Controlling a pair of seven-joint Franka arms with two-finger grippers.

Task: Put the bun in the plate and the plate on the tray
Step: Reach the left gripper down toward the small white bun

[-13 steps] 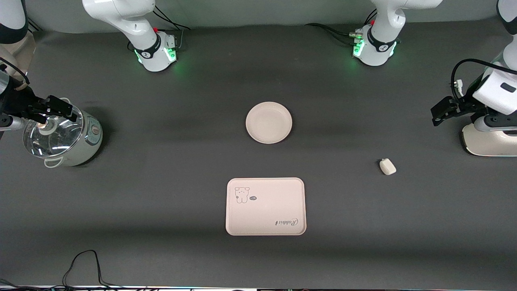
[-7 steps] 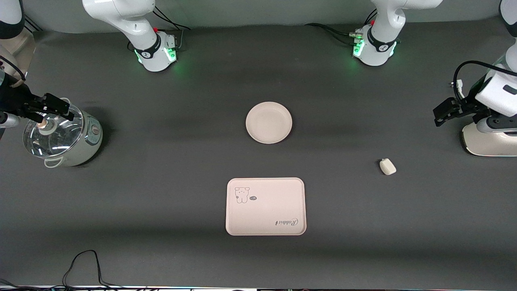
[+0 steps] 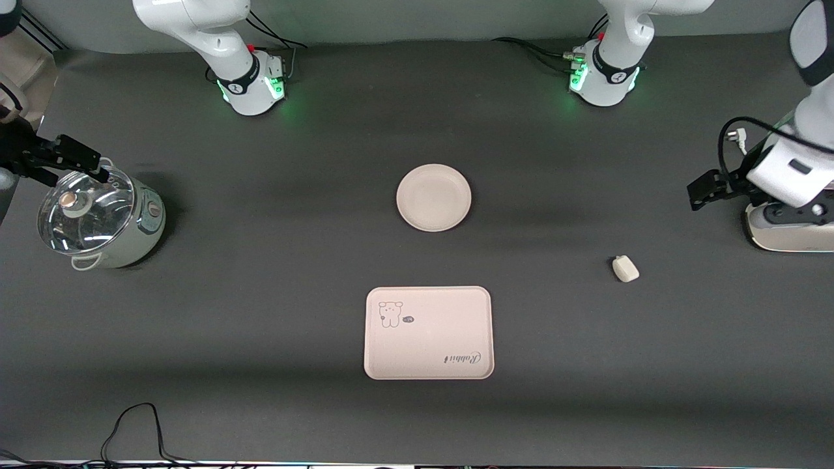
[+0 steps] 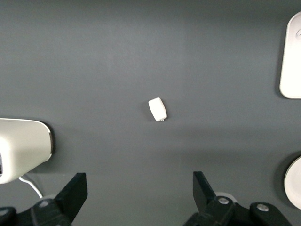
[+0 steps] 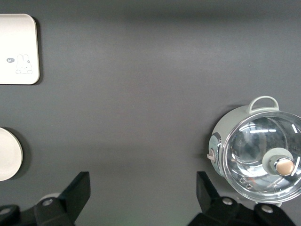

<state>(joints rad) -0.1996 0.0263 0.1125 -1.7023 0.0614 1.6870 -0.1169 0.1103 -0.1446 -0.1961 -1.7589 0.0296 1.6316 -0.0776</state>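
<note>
The small off-white bun (image 3: 625,268) lies on the dark table toward the left arm's end, nearer to the front camera than the round cream plate (image 3: 434,197). The pinkish tray (image 3: 428,332) with its animal drawing lies nearer still, in line with the plate. My left gripper (image 3: 702,190) hangs open and empty beside the white appliance; its wrist view shows the bun (image 4: 157,108) well ahead of its open gripper (image 4: 140,181). My right gripper (image 3: 88,163) hovers open and empty at the pot's rim; its wrist view shows its open gripper (image 5: 143,181), the tray (image 5: 16,49) and the plate (image 5: 7,154).
A pale green cooking pot with a glass lid (image 3: 98,221) stands at the right arm's end. A white appliance (image 3: 788,228) sits at the left arm's end. A black cable (image 3: 137,423) loops by the front edge. Both arm bases stand along the back.
My right gripper has drawn off the pot's lid knob toward the table's end. My left gripper has come down slightly. Bun, plate and tray have not moved.
</note>
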